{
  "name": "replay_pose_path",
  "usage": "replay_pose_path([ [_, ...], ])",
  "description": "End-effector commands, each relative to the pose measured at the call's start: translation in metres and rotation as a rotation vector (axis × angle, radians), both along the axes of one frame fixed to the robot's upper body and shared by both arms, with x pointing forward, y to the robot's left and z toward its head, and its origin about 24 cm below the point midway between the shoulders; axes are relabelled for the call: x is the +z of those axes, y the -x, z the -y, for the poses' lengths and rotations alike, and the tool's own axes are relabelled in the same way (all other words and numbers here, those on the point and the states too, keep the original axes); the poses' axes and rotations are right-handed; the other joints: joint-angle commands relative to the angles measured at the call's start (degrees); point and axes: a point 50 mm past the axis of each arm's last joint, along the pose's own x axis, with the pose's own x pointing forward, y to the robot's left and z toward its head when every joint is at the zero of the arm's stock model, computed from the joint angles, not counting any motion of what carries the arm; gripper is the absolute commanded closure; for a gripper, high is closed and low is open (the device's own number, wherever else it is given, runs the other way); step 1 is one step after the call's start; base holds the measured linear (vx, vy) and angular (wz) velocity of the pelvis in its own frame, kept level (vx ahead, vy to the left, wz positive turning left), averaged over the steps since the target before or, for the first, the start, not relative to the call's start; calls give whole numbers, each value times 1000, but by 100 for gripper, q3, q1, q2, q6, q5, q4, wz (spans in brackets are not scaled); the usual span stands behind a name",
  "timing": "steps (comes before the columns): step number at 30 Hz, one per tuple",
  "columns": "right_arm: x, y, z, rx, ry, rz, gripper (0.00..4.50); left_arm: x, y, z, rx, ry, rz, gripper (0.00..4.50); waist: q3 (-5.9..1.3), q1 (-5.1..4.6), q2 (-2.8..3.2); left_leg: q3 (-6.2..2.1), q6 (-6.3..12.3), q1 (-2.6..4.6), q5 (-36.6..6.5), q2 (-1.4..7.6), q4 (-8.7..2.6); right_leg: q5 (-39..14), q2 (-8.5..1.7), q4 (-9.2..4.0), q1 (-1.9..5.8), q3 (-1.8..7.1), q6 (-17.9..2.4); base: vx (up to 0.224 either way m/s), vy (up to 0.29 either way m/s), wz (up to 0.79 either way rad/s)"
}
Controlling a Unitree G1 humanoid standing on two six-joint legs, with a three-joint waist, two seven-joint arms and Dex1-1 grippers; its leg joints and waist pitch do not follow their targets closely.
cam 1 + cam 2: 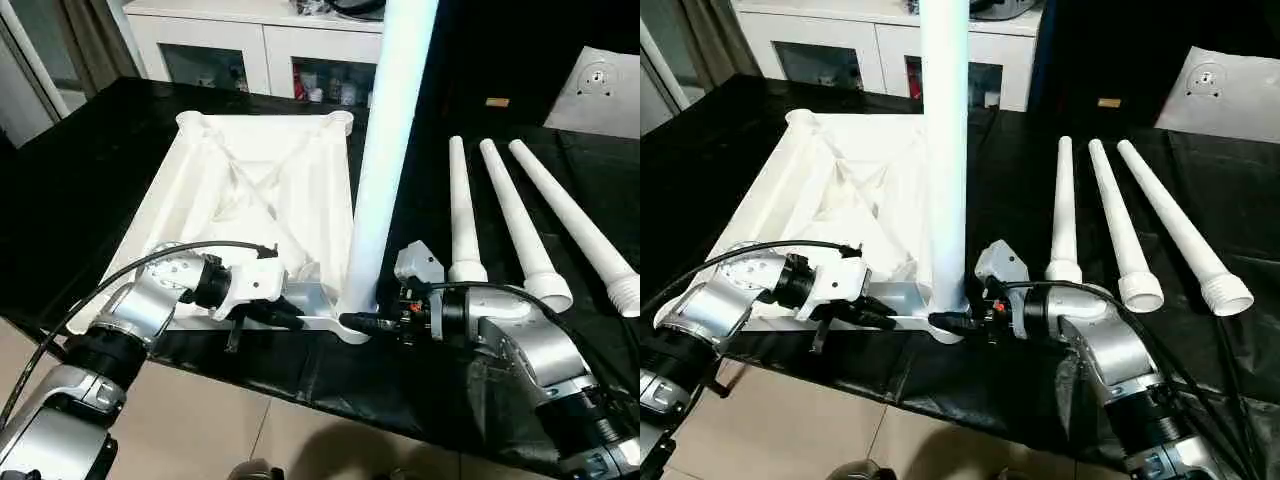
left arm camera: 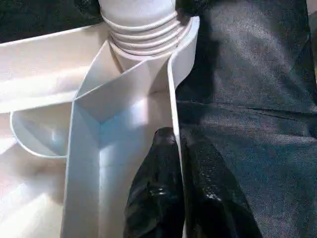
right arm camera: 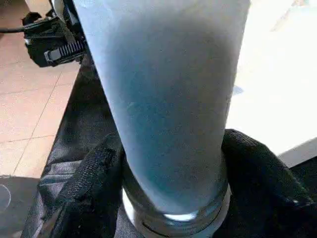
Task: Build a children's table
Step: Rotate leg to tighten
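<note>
The white tabletop [image 1: 250,170] lies ribbed side up on the black-covered table. One white leg [image 1: 385,150] stands upright in its near right corner socket [image 2: 143,34]. My left gripper [image 1: 290,318] is shut on the tabletop's near rim, one black finger [image 2: 153,193] on each side of the wall. From the right, my right gripper [image 1: 360,322] reaches to the foot of the upright leg [image 3: 168,99], and its fingers [image 3: 94,188] press against both sides of the tube. Three more legs [image 1: 515,215] lie side by side to the right.
A white cabinet [image 1: 250,45] with glass doors stands behind the table. A flat white board [image 1: 600,90] lies at the far right. The table's front edge [image 1: 300,400] runs just below both grippers, with tiled floor beyond it.
</note>
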Motion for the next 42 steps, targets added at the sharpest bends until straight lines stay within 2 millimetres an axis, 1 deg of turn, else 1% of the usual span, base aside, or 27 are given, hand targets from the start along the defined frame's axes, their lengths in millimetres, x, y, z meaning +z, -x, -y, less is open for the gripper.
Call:
replay_pose_path([
  [1, 3, -3, -1, -24, -23, 8, 183, 8, 1, 9, -77, 22, 12, 450, -419, -3, 4, -96, 255, 44, -735, 320, -378, -705, -502, -376, 335, 301, -1284, 0, 0, 0],
  [6, 1, 5, -5, -41, -45, -7, 185, 10, 1, 16, -28, 92, 14, 450, -420, 8, 11, -94, 236, 54, -759, 328, -381, -697, -509, -383, 333, 307, -1293, 0, 0, 0],
  [9, -6, 10, -12, -139, -36, -4, 185, 11, -2, 28, 56, 134, 42, 450, -409, -2, 2, -102, 215, 61, -781, 337, -399, -696, -503, -382, 317, 306, -1296, 0, 0, 0],
  [10, -8, 8, -16, -218, -38, 1, 185, 10, -5, 33, 111, 146, 54, 450, -403, -16, 22, -105, 159, 63, -823, 321, -402, -838, -508, -392, 315, 307, -1268, 0, 0, 0],
  [11, -10, 6, -18, -272, -39, 3, 185, 10, -7, 36, 148, 154, 62, 450, -380, -50, 10, -109, 101, 53, -937, 306, -420, -1088, -500, -432, 319, 300, -1202, 0, 0, 0],
  [12, -11, 3, -23, -343, -55, -6, 185, 10, -9, 44, 189, 190, 73, 450, -372, -57, 25, -110, 54, 68, -1018, 303, -427, -1259, -500, -452, 308, 302, -1160, 0, 0, 0],
  [13, -12, 2, -26, -389, -66, -15, 186, 10, -11, 49, 215, 215, 80, 450, -362, -79, 0, -114, -9, 68, -1141, 285, -434, -1574, -513, -491, 315, 300, -1062, 0, 0, 0],
  [14, -13, -2, -34, -483, -86, -14, 186, 10, -16, 63, 306, 268, 83, 450, -366, -105, 14, -122, -54, 60, -1133, 283, -443, -1679, -513, -508, 320, 300, -980, 0, 0, 0],
  [16, -16, -5, -35, -553, -83, -28, 186, 9, -18, 68, 345, 273, 91, 450, -376, -142, 7, -126, -65, 67, -1118, 271, -435, -1644, -509, -517, 307, 303, -964, 0, 0, 0],
  [18, -18, -7, -36, -601, -78, -40, 186, 9, -20, 72, 369, 275, 97, 450, -389, -186, -1, -127, 13, 28, -986, 259, -432, -1400, -491, -502, 338, 306, -948, 0, 0, 0],
  [19, -24, -11, -36, -730, -46, -55, 186, 11, -30, 82, 520, 314, 132, 450, -399, -211, 41, -117, 35, 39, -905, 259, -415, -1190, -480, -488, 317, 308, -1002, 0, 0, 0],
  [20, -26, -14, -37, -833, -21, -59, 186, 17, -40, 89, 667, 352, 187, 450, -404, -217, 21, -117, 46, 44, -849, 247, -406, -1094, -470, -496, 326, 295, -1041, 0, 0, 0],
  [21, -26, -14, -37, -833, -21, -59, 186, 17, -40, 89, 667, 352, 187, 450, -408, -224, 23, -103, 54, 49, -813, 242, -399, -1058, -459, -498, 315, 303, -1053, 0, 0, 0],
  [22, -26, -14, -38, -846, -39, -63, 186, 20, -43, 90, 696, 365, 205, 450, -427, -184, 28, -100, 98, 76, -808, 235, -388, -1063, -467, -514, 316, 304, -1054, 0, 0, 0],
  [24, -24, -14, -40, -853, -69, -62, 186, 22, -43, 92, 687, 368, 223, 450, -449, -159, 45, -120, 192, 18, -612, 249, -392, -745, -482, -470, 366, 305, -1036, 0, 0, 0],
  [25, -23, -15, -39, -864, -66, -55, 130, 22, -42, 93, 662, 367, 219, 450, -459, -167, 33, -119, 256, 12, -519, 246, -386, -492, -469, -444, 370, 299, -1056, 0, 0, 0],
  [26, -23, -15, -38, -871, -64, -51, 116, 22, -40, 94, 638, 367, 213, 450, -458, -165, 44, -117, 305, 13, -485, 244, -381, -387, -472, -436, 367, 299, -1087, 0, 0, 0],
  [29, -23, -14, -37, -879, -58, -56, 106, 22, -36, 96, 568, 374, 219, 450, -438, -167, 63, -120, 327, 20, -672, 249, -398, -608, -482, -468, 360, 287, -1078, 0, 0, 0],
  [30, -23, -14, -37, -885, -53, -56, 94, 22, -33, 98, 536, 383, 219, 450, -429, -216, 34, -132, 290, -21, -712, 237, -420, -721, -481, -466, 403, 275, -1038, 0, 0, 0],
  [31, -22, -15, -35, -894, -42, -37, 82, 21, -30, 100, 494, 382, 225, 450, -441, -211, 51, -129, 276, 16, -741, 245, -410, -746, -485, -479, 380, 279, -1039, 0, 0, 0],
  [32, -21, -16, -34, -899, -29, -8, 82, 20, -27, 102, 467, 386, 221, 450, -438, -264, 33, -124, 262, 10, -735, 246, -408, -736, -476, -475, 374, 289, -1058, 0, 0, 0],
  [33, -19, -17, -30, -923, -11, 30, 72, 18, -25, 103, 454, 391, 210, 450, -433, -261, 47, -124, 268, 16, -752, 245, -406, -775, -480, -481, 365, 289, -1069, 0, 0, 0],
  [36, -10, -18, -25, -936, -49, 58, 38, 19, -27, 101, 467, 394, 227, 450, -429, -259, 46, -115, 283, 20, -741, 253, -401, -796, -483, -480, 361, 302, -1073, 0, 0, 0],
  [37, -3, -17, -21, -962, -73, 76, 38, 21, -30, 98, 499, 419, 226, 450, -434, -262, 7, -106, 311, 14, -673, 254, -398, -706, -478, -474, 363, 307, -1069, 0, 0, 0],
  [39, 2, -15, -17, -985, -85, 101, 14, 27, -32, 94, 515, 466, 212, 450, -434, -243, 29, -106, 344, 17, -593, 258, -396, -642, -481, -457, 355, 306, -1079, 0, 0, 0],
  [41, 6, -13, -16, -990, -127, 102, 2, 32, -30, 90, 503, 510, 201, 396, -420, -227, 19, -102, 363, 24, -670, 255, -404, -806, -488, -477, 344, 304, -1063, 0, 0, 0],
  [42, 6, -13, -16, -990, -127, 102, 2, 32, -30, 90, 503, 510, 201, 396, -417, -220, 24, -99, 355, 27, -696, 260, -404, -871, -494, -479, 340, 309, -1052, 0, 0, 0],
])
